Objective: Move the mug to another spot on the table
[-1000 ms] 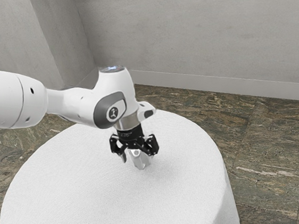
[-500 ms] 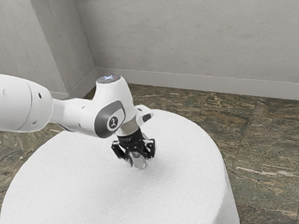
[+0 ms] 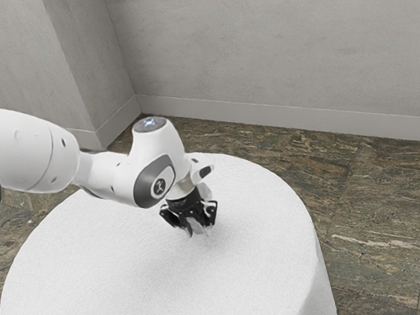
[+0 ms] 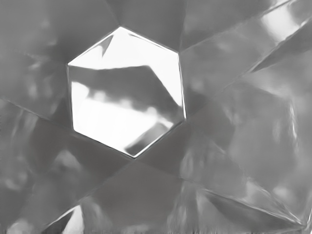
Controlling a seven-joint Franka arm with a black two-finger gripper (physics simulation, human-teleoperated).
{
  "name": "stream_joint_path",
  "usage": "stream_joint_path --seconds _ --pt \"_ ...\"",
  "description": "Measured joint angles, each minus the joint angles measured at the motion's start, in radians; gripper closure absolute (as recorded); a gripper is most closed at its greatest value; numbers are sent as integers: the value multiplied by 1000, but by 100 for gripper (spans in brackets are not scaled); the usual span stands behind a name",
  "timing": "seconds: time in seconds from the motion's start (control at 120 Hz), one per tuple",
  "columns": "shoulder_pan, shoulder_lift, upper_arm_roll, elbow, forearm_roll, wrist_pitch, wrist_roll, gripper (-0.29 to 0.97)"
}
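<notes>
Closest in, the wrist view looks straight down into the one mug (image 4: 126, 92), its faceted silver walls sloping to a hexagonal floor, probably because the hand sits right over the rim. The single black gripper (image 3: 193, 221) pinches that mug by its wall, upright and low over the middle of the one round white table (image 3: 96, 290), likely so it travels without tipping. Beyond lie the marbled floor (image 3: 378, 185) and two grey walls.

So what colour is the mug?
Shiny silver-grey, like faceted mirrored metal. The mug shows best in the wrist view.
</notes>
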Motion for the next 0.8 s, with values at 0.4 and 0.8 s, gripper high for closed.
stream_joint_path --seconds 0.4,0.8 --pt "-3 -15 8 -41 4 133 -12 58" --pt "-32 -182 58 -178 22 179 -33 73"
